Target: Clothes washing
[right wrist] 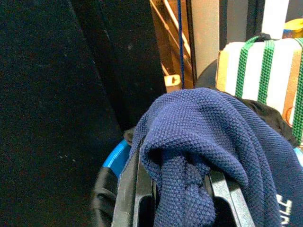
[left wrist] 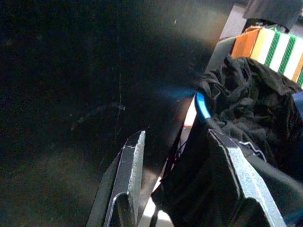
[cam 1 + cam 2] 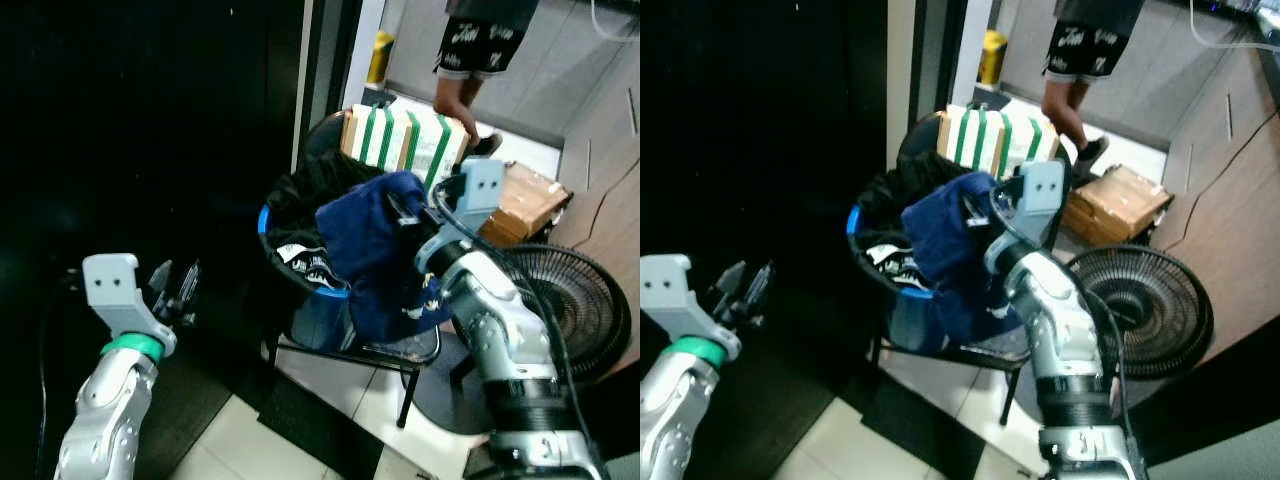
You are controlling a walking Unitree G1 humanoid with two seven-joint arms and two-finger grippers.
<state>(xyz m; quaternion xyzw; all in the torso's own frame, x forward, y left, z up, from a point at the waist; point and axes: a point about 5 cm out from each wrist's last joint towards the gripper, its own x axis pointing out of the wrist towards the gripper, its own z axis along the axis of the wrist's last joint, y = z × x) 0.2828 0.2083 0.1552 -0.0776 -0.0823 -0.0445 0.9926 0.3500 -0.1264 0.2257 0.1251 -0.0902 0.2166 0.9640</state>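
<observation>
A blue laundry basket [image 3: 300,278] full of dark clothes [image 3: 310,190] sits on a black chair [image 3: 400,352]. My right gripper [image 3: 405,212] is shut on a navy blue knit garment [image 3: 365,245], which is lifted above the basket and drapes down over its right side. In the right wrist view the garment [image 1: 199,142] is bunched between the fingers [image 1: 135,189]. My left gripper [image 3: 178,288] is open, raised in front of a dark surface to the basket's left, holding nothing. The left wrist view shows its fingers [image 2: 128,175] apart, with the basket rim [image 2: 202,108] beyond.
A green-and-white striped box [image 3: 400,140] stands behind the basket, cardboard boxes [image 3: 525,200] lie to its right. A black floor fan [image 3: 575,300] stands at the right. A person's legs [image 3: 465,80] are at the back. A large dark surface [image 3: 140,130] is on the left.
</observation>
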